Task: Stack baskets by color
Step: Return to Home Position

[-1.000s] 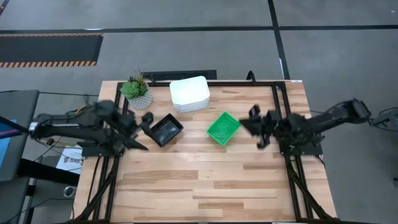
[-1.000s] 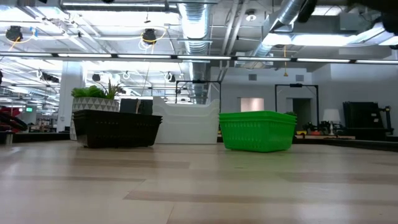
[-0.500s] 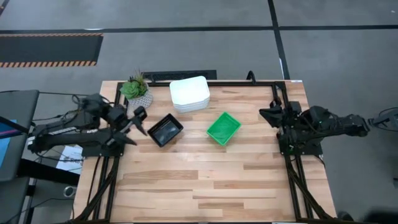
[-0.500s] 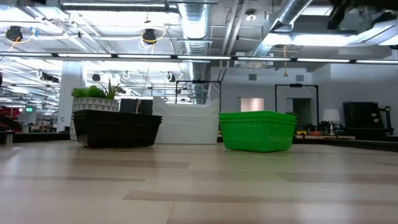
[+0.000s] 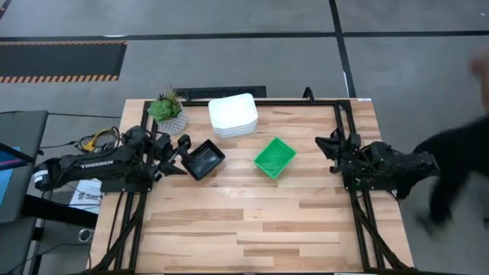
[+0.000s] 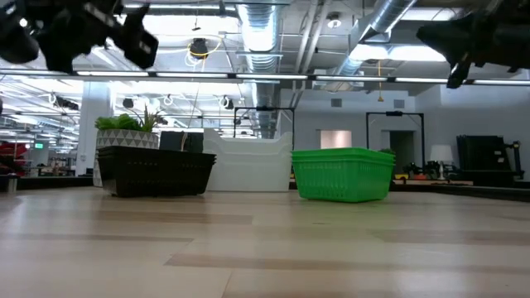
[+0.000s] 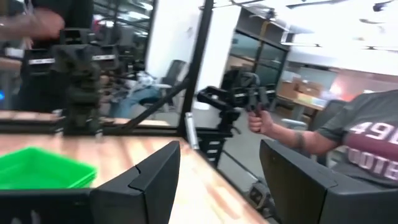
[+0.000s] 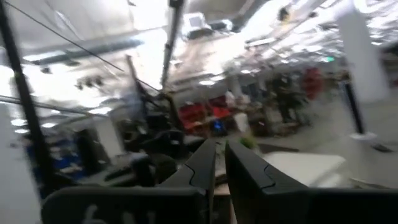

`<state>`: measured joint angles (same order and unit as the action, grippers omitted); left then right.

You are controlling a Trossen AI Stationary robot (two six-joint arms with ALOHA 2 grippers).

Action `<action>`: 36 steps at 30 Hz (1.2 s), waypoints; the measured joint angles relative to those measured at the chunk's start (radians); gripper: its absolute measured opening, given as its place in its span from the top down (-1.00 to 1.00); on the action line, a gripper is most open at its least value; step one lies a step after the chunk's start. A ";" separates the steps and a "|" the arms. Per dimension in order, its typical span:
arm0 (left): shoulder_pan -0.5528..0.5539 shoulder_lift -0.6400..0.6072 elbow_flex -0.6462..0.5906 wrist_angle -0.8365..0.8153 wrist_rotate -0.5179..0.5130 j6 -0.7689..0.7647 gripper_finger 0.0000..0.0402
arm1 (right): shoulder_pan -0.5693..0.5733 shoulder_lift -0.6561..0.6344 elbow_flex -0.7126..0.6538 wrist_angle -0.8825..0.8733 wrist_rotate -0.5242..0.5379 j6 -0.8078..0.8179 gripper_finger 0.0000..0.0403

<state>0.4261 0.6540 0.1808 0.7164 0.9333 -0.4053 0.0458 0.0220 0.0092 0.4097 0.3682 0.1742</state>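
i see my left gripper (image 5: pixel 181 150) empty with its fingers about half open, hanging just beside the black baskets (image 5: pixel 204 159) at the left side of the table (image 5: pixel 252 229). my right gripper (image 5: pixel 324 147) is pinched closed on nothing near the right edge. the white baskets (image 5: pixel 234 114) sit nested at the back, with the green baskets (image 5: pixel 274 156) mid-table, between the two grippers.

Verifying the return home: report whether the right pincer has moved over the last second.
Yes. The right pincer has drawn away from the green baskets, toward the black frame rail on the table's right.
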 joint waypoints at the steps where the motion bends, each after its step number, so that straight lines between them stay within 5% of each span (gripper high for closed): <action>1: 0.018 0.000 -0.019 0.015 0.000 0.000 -0.05 | -0.011 -0.016 0.000 -0.036 0.007 0.000 0.69; 10: 0.170 0.001 -0.170 0.168 0.041 -0.033 -0.06 | -0.112 -0.017 0.000 -0.151 0.024 0.049 0.69; 15: 0.241 -0.042 -0.168 0.283 0.277 -0.245 -0.06 | -0.131 -0.017 -0.001 -0.191 0.009 0.081 0.69; 17: 0.268 -0.089 -0.168 0.353 0.263 -0.348 -0.06 | -0.132 -0.017 -0.001 -0.190 0.000 0.083 0.69; 21: 0.280 -0.211 -0.168 0.356 0.012 -0.439 -0.06 | -0.132 -0.017 -0.001 -0.190 -0.005 0.092 0.69; 25: 0.190 -0.314 -0.168 0.119 -0.191 -0.267 -0.06 | -0.131 -0.017 -0.001 -0.190 -0.036 0.107 0.69; 30: -0.058 -0.375 -0.168 -0.272 -0.529 -0.059 -0.06 | -0.127 -0.017 -0.001 -0.191 -0.060 0.117 0.69; 36: -0.414 -0.409 -0.168 -0.306 -0.862 0.089 -0.06 | -0.102 -0.017 -0.001 -0.194 -0.059 0.093 0.69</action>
<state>0.0118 0.2451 0.0124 0.4102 0.0718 -0.3163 -0.0559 0.0051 0.0078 0.2159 0.3088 0.2671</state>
